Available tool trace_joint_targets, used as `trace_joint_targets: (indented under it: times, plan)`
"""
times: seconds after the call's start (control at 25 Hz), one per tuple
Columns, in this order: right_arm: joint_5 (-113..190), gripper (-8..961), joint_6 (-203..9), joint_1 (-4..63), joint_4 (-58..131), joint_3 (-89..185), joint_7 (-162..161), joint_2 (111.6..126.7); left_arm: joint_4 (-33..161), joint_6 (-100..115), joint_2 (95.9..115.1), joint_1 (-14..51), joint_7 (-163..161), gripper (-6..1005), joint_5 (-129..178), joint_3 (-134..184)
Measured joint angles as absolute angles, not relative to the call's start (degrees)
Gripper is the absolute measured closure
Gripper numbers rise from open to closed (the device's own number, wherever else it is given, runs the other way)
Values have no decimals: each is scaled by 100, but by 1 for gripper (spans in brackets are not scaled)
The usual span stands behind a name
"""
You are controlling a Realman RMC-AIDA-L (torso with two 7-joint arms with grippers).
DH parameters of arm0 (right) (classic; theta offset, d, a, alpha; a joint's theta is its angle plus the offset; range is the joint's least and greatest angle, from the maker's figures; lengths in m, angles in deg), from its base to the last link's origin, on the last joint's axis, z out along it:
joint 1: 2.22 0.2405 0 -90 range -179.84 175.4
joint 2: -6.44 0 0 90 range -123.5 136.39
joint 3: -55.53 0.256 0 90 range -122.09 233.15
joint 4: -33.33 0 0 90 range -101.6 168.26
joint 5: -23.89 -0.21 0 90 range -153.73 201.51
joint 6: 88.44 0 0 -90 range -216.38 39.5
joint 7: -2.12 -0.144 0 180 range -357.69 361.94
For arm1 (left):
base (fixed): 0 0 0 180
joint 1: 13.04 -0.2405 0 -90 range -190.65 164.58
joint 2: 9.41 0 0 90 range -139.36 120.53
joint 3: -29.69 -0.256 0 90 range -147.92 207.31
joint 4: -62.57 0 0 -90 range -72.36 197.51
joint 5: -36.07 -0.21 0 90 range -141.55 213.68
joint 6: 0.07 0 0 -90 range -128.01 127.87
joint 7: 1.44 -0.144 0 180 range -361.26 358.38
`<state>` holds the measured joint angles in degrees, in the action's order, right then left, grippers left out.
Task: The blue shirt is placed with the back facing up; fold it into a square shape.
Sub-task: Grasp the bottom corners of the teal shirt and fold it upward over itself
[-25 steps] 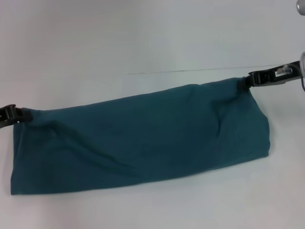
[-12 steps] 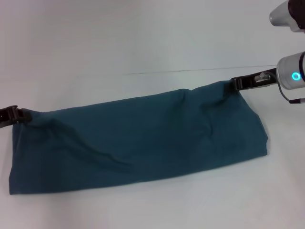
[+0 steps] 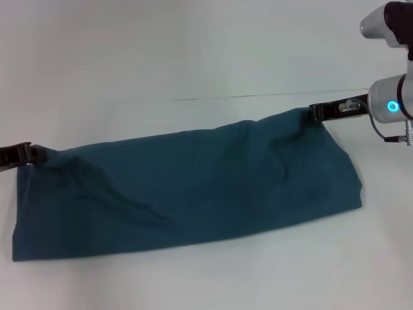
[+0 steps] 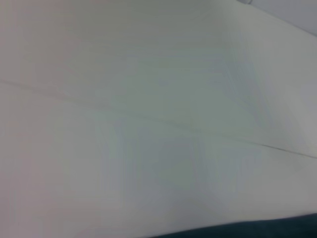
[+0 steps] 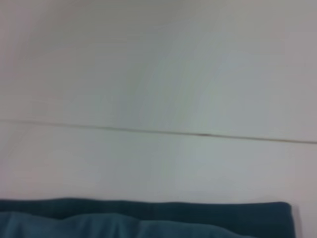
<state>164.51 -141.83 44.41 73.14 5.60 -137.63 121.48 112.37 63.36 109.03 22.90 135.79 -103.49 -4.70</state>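
You've got the blue shirt (image 3: 187,187) lying as one long folded band across the white table (image 3: 193,51), plain side up, no lettering showing. It runs slanted in the head view: near-left end low toward you, far-right end higher up the table.

Left gripper (image 3: 35,155) sits at the band's far-left corner, at the table's left edge, fingertips right at the cloth edge. The fabric puckers toward it there, so it looks clamped on that corner.

Right gripper (image 3: 315,112) is at the far-right corner, arm coming in from the right with its blue ring light on. The cloth peaks up to the fingertips, so that corner looks pinched too. The fingers look closed thin on the fabric at both ends; no visible gap from the head view.

Between the two grippers the upper edge hangs in a shallow sag, with creases running diagonally through the middle. The lower edge lies flat on the table.

Wrist views don't help you on the fingers: the left one shows mostly table with a sliver of shirt (image 4: 257,230) at the frame edge, the right one shows a strip of shirt (image 5: 148,218) edge and a table seam (image 5: 158,132). No containers in sight.
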Motion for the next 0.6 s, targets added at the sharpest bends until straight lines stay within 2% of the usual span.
trace_joint_targets:
  times: [0.24,0.32,0.6]
  plan:
    - [16275,881,-13777,4372,7278,578,-13727,12239,11211,5796,10991,2241,13525,851,-10336,-531]
    - [16263,742,-13712,4377,7278,557,-13718,12265,11174,5724,10994,2235,13516,848,-10351,-549]
    - [16273,487,-13615,4408,7275,537,-13715,12302,11149,5630,10988,2225,13485,543,-10444,-550]
